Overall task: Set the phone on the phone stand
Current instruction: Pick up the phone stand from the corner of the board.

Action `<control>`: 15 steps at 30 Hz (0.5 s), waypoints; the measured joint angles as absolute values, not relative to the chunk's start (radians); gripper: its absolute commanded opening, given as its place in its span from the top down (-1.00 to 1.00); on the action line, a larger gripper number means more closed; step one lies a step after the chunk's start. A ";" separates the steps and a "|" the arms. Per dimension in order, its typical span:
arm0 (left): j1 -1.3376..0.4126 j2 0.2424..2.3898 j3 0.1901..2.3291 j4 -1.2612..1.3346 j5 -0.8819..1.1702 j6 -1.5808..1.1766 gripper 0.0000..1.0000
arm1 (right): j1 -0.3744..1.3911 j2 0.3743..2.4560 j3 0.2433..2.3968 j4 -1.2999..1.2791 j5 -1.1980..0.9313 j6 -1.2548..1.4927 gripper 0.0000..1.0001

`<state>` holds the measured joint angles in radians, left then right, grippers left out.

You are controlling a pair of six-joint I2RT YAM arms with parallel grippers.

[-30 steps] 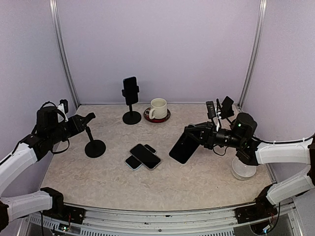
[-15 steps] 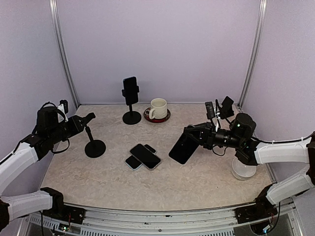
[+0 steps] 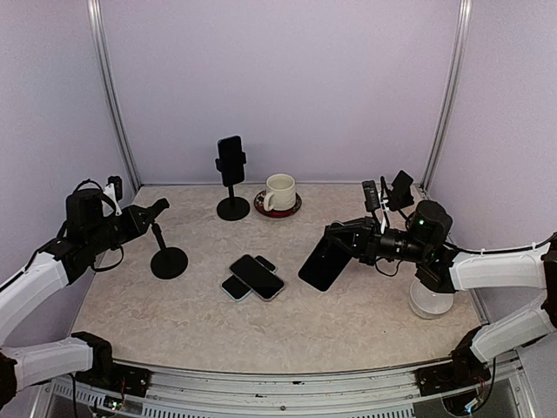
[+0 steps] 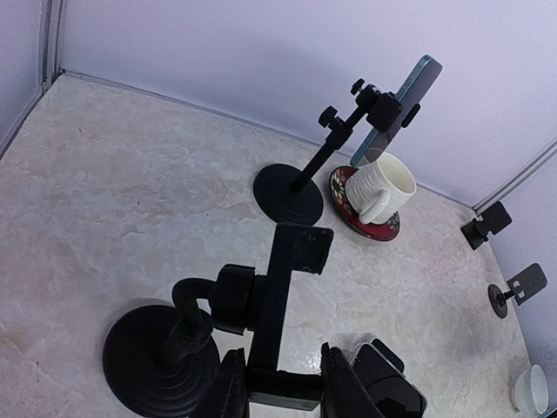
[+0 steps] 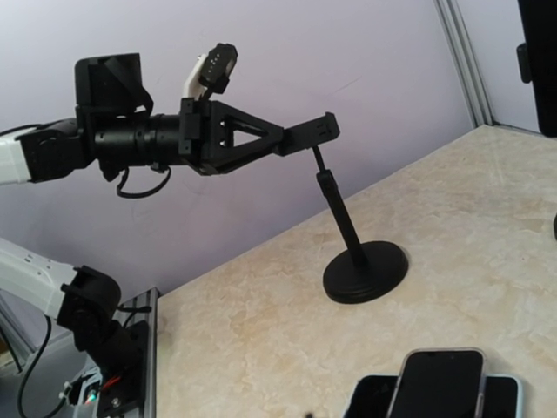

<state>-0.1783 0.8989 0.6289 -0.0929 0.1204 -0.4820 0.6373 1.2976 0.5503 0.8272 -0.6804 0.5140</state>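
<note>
Lying nearest on the table, a stack of phones sits flat near the middle, a dark one set crosswise on top, exactly where it was a second ago. To the right, a white bowl rests under the right forearm.

A little farther back, the right claw is closed narrow on the upper end of the phone. The phone hangs tilted in the air, its lower corner just above the table, right of the stack and well apart from both stands. Compared with a second ago, it has edged slightly to the left and keeps much the same tilt.

On the left side, the empty phone stand stands upright on its round base, which has not shifted. The left claw sits at the stand's head. In the wrist view its fingers press against both ends of the lower bar of the holder. The claw has drawn in to a narrow grip on that holder since the earlier frames, while the arm itself has hardly moved.

At the back of the table, a second stand holds a dark phone upright in its clamp. Just beside it to the right, a white mug sits on a red saucer. Two small black clips stand in the back right corner. None of these has changed place.
</note>
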 measured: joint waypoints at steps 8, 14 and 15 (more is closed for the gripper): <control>-0.177 0.899 0.629 -0.090 0.132 -0.482 0.97 | 0.630 1.298 0.552 0.810 -0.681 0.513 1.00; -0.175 0.897 0.622 -0.078 0.176 -0.474 1.00 | 0.628 1.298 0.578 0.777 -0.687 0.496 1.00; -0.175 0.897 0.622 -0.077 0.186 -0.471 1.00 | 0.628 1.298 0.580 0.772 -0.688 0.494 1.00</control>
